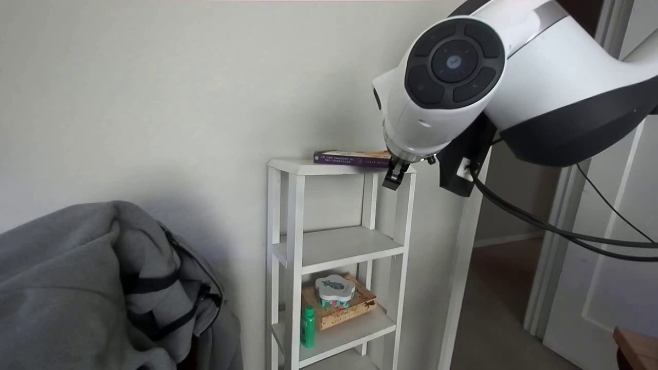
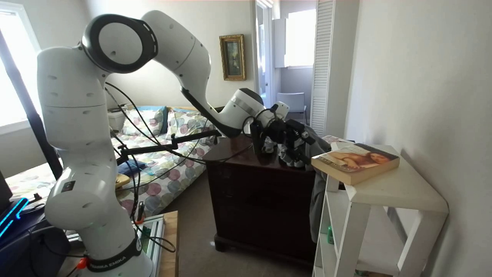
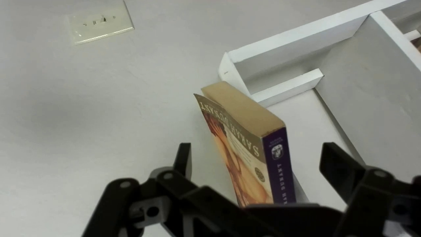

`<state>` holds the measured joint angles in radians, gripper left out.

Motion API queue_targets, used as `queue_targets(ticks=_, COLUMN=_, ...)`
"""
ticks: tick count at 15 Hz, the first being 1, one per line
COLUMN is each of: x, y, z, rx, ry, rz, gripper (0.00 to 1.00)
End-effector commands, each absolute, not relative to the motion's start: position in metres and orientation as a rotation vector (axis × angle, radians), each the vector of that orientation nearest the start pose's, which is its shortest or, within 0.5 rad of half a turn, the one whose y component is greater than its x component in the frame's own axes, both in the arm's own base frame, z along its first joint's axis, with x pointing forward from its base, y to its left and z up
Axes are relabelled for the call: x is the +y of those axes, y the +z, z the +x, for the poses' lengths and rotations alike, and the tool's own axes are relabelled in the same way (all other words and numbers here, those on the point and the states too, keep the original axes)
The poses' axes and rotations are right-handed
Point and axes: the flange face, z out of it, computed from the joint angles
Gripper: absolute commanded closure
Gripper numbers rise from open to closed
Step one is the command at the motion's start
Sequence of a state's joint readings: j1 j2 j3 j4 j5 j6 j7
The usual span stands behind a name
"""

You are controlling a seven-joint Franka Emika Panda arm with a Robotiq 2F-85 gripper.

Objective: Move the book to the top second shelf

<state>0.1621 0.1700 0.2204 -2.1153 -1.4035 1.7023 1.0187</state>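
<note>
Black, hard-edged, two-fingered pincer point(image 3: 256, 156): spread wide, nothing in hold. In the wrist view, astride one end of a paperback book point(image 3: 245, 141) with purple spine, picture cover and tan page edges; gaps on both sides, no contact to be made out.

Whereabouts of the book: flat on the white-painted topmost board point(image 2: 407, 192) of a narrow, white, four-posted shelf unit point(image 1: 295, 257); in an exterior view, one end seemingly jutting past the board's edge. Goal, straight below: flat white second board from the top point(image 1: 342, 246).

Progress: approach only, in all likelihood. Reached so far: a position fit for gripping, perhaps. Left: closing on the book, lifting clear, lowering past the topmost board, feeding in between the posts, laying flat, letting go.

Materials. Book: soft card cover, one corner curling off the page block; page edges matt, spine smooth. Shelf unit: painted, probably wood; straight square-cut posts, clipped corners up top. One board below the goal: tan, dark-lettered flat box point(image 1: 348, 312), apparently wooden; on it a white, lobed, lidded container point(image 1: 335, 285) with green motif; just beside, a slim, upright, glossy green bottle point(image 1: 308, 327). Farther out: heap of thick grey cloth point(image 1: 92, 277) in soft folds.
</note>
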Motion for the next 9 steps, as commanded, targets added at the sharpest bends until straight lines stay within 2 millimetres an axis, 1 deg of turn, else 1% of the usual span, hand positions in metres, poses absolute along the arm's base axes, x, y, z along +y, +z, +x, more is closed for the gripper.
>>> queue_targets(ticks=1, x=0.117, y=0.352, z=0.555, rx=0.028, ry=0.515, rz=1.794, gripper=0.00)
queue_targets(ticks=9, x=0.112, y=0.341, z=0.562, rx=0.012, ry=0.523, rz=1.746, gripper=0.00)
